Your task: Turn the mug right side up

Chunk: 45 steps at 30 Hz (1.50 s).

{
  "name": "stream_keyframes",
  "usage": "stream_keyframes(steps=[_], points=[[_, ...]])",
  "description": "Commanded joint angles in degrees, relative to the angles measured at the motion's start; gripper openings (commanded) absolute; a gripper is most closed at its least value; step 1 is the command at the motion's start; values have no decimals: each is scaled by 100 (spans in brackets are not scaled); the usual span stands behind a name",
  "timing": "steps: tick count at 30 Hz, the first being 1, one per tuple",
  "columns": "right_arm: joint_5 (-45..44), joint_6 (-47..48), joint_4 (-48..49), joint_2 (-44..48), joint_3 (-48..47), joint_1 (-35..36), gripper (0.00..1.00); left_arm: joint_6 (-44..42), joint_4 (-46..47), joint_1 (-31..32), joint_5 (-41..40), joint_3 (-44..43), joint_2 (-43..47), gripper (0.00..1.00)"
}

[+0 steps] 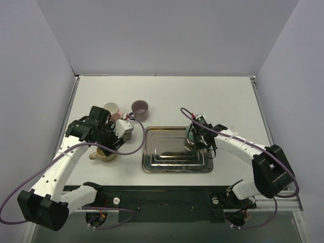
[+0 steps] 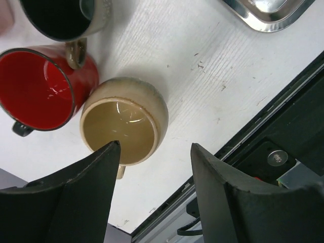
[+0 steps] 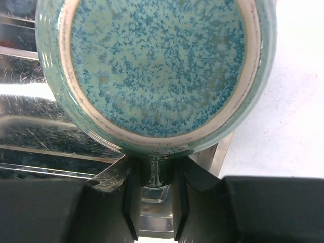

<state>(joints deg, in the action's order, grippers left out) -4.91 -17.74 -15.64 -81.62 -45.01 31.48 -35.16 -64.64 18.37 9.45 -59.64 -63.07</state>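
Note:
A teal speckled mug is upside down, its flat ringed base facing the right wrist camera, over the right end of the steel tray. My right gripper is shut on the mug, its fingers close together around the handle just under the body. From above, the mug and right gripper are at the tray's right side. My left gripper is open and empty, hovering above a tan mug that stands right side up.
A red mug and a dark mug stand open side up beside the tan one. A purple cup and a cream mug stand farther back. The tray lies at the table's middle front. The table's front edge is close.

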Motion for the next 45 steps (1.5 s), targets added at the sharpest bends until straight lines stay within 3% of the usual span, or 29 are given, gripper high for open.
stream_keyframes(steps=[1, 5, 11, 14, 20, 25, 33, 38, 45], points=[[-492, 191, -203, 454, -376, 428, 0, 17, -610, -27, 355, -767, 181, 68], [-828, 359, -89, 1191, -526, 1140, 0, 254, -603, -27, 908, -1417, 137, 68], [-240, -36, 1306, 2580, -157, 1343, 0, 1403, 135, -9, 2305, -2183, -109, 70], [85, -107, 1879, 3151, -34, 1360, 0, 2099, 924, -18, 3183, -2307, -223, 71], [1727, -669, 3408, 3531, 19, 1387, 0, 4295, 3024, 122, 4942, -1851, -215, 78], [2617, -1144, 4411, 3180, -183, 1544, 0, 4324, 3387, 729, 4864, -1788, -346, 81], [1942, -1232, 5211, 3451, -69, 1712, 0, 5299, 4196, 747, 5286, -1691, -426, 82], [1519, -1109, 5237, 3636, -157, 1712, 0, 5256, 4030, 580, 5146, -2139, -487, 82], [1703, -1249, 5466, 3557, -411, 1826, 0, 6651, 5434, 580, 5312, -1833, -566, 81]])
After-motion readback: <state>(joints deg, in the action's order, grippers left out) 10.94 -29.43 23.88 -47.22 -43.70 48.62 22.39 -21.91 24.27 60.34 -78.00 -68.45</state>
